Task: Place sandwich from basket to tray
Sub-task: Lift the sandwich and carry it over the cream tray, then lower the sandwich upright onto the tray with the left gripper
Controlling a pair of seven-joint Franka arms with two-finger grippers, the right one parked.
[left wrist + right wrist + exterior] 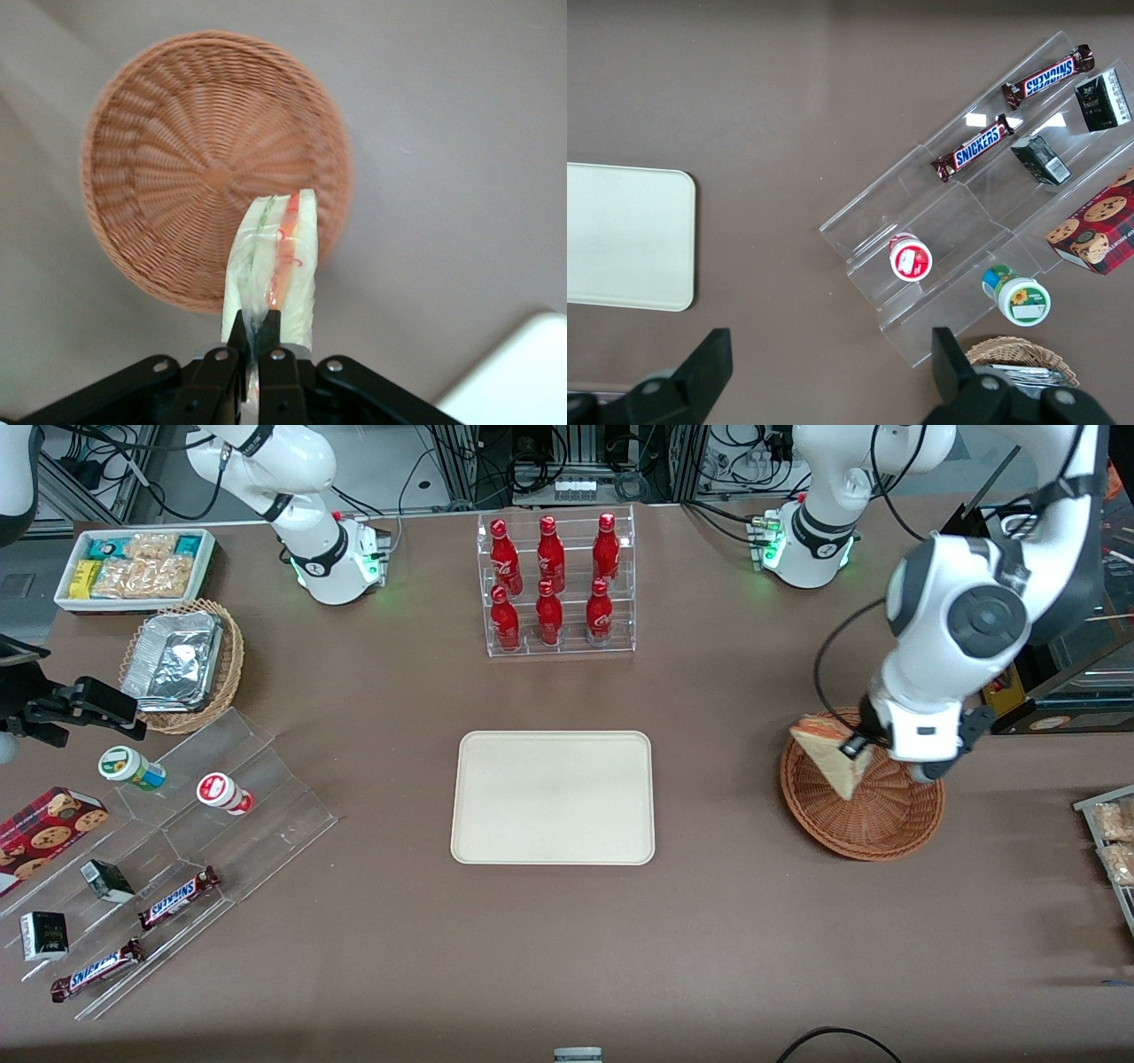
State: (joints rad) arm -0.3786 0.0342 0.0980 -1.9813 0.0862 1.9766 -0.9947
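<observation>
Brown surface (726, 921), matte, carrying a cream tray (553, 797) at its middle and a reddish wicker basket (886, 824) toward the working arm's end. Rack of red bottles (556, 584) stands farther from the front camera than the tray; clear stepped stand with snack bars (177, 895) and a lighter wicker basket of foil containers (177, 662) lie toward the parked arm's end. Pincer (858, 746): hanging over the basket's rim on the side facing the tray, fingers (239, 336) drawn in close on one end of the sandwich (833, 755), gripping it. Sandwich: pale bread wedge, orange-red and green filling showing along its cut edge in the wrist view, dangling point-down from the pincer, and by the look of it lifted clear of the weave, though where its lower tip stands against the basket I cannot tell for sure. Basket otherwise bare inside. Tray bare, well apart from the basket. Step in hand, as I judge it: the carry across to the tray. To do it well, keep the grip steady on the soft bread, clear the basket rim before going sideways, travel smoothly so the hanging wedge does not swing, and lower it over the tray's middle before letting go.
</observation>
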